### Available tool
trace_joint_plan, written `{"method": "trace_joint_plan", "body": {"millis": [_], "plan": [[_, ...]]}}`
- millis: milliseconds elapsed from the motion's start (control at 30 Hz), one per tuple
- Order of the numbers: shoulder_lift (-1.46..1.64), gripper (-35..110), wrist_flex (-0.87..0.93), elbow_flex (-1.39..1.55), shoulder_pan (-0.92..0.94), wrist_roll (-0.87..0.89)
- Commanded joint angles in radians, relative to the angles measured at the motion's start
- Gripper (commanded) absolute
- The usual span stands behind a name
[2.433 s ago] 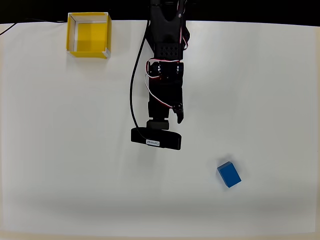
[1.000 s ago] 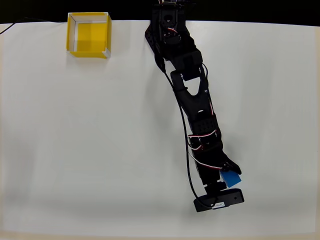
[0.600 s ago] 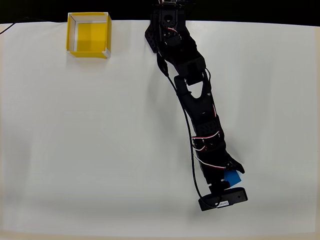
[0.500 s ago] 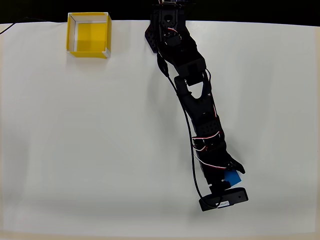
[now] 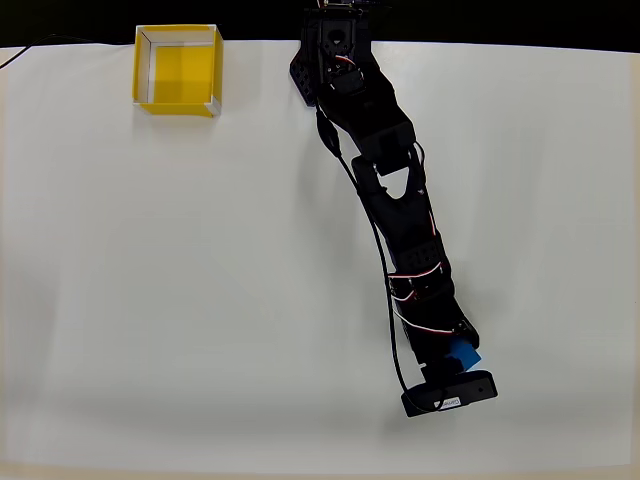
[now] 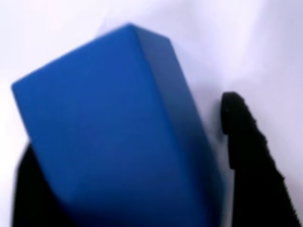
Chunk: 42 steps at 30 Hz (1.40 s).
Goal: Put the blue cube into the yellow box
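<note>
The blue cube (image 5: 465,352) lies on the white table at the lower right of the overhead view, mostly covered by the black arm's wrist. My gripper (image 5: 457,347) is down around it. In the wrist view the blue cube (image 6: 113,132) sits large between the two black fingers of the gripper (image 6: 130,137). The left finger presses its lower left side. The right finger (image 6: 246,161) is just short of its right face, with a thin sliver of table between them. The yellow box (image 5: 176,104) stands open-topped at the far upper left, far from the gripper.
The black arm (image 5: 385,180) stretches from its base at the top middle down to the lower right, with a cable running along it. The white table (image 5: 150,300) ends in a dark strip along the top edge.
The arm has swung from the middle out to the cube and settled over it. In the last half second the finger that stuck out to the right has closed in towards the cube.
</note>
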Motion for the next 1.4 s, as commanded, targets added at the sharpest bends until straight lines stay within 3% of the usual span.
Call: {"method": "trace_joint_plan", "body": {"millis": [0, 267, 667, 1033, 1367], "plan": [[0.084, 22, -0.015, -0.106, -0.002, -0.025], [0.100, 12, -0.005, -0.107, 0.012, -0.100], [0.301, 10, 0.037, -0.107, 0.112, -0.150], [0.617, 11, 0.236, -0.106, 0.374, -0.132], [0.810, 10, 0.451, -0.106, 0.792, -0.066]]}}
